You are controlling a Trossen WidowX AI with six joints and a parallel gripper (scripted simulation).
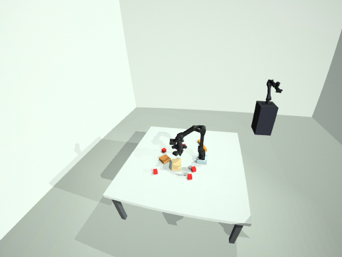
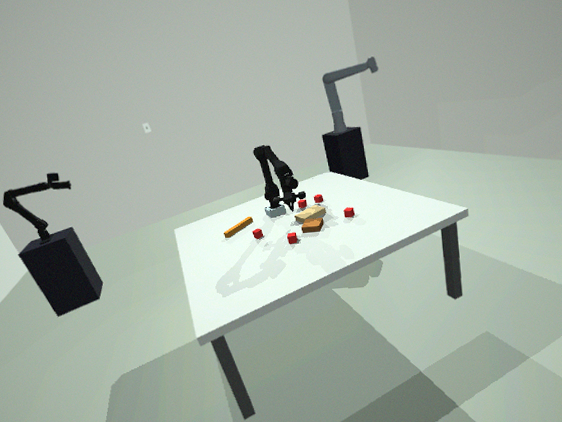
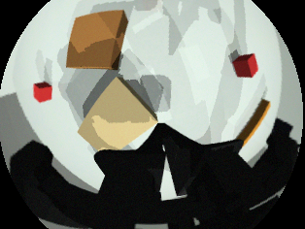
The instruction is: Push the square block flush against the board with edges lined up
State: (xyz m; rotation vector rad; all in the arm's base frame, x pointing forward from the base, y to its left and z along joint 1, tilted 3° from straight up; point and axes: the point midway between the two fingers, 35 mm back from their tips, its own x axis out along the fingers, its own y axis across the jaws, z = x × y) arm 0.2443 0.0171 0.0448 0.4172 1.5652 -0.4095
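Pincer (image 1: 179, 154) (image 2: 292, 209) (image 3: 160, 125): narrowed fully, nothing held, poised near the board | Landmark: pale tan board (image 1: 176, 164) (image 2: 310, 213) (image 3: 117, 114), laid flat on the white table (image 1: 176, 196) (image 2: 258, 286) (image 3: 204, 73) | Square block (image 1: 165, 159) (image 2: 312, 225) (image 3: 96, 40): brown, set just beside the board, angled to it | Red cubes (image 1: 193, 169) (image 2: 348, 212) (image 3: 245, 66): scattered around the board | Orange bar (image 1: 205, 148) (image 2: 238, 227) (image 3: 256, 121): placed well apart from the board

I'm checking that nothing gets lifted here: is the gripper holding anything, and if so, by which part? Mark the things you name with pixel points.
Nothing is held: the gripper (image 1: 180, 154) (image 2: 292, 209) (image 3: 160, 125) is shut with nothing between its fingers.
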